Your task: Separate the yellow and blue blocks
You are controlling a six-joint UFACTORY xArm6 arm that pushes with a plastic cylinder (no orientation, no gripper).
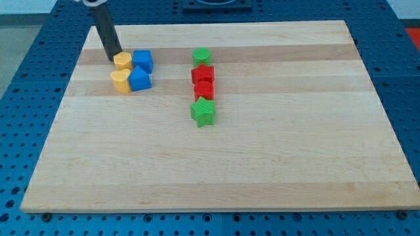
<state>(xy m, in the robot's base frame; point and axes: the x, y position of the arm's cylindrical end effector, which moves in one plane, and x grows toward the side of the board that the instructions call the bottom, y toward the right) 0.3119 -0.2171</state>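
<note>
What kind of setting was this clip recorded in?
Probably a robotics lab bench: a wooden board lies on a blue perforated mounting table, small coloured blocks sit on the board, and my tip rests beside the upper yellow block.

A pale wooden board (262, 164), made of long planks glued side by side with the grain running from the view's left to the view's right, is lying flat on the bench (26, 131). The bench is showing as a blue surface with a regular grid of small dark holes, framing the board on all four sides. Even, soft light is falling from above, casting only short shadows. A dark fixture (216, 5) is sitting at the view's top edge.
</note>
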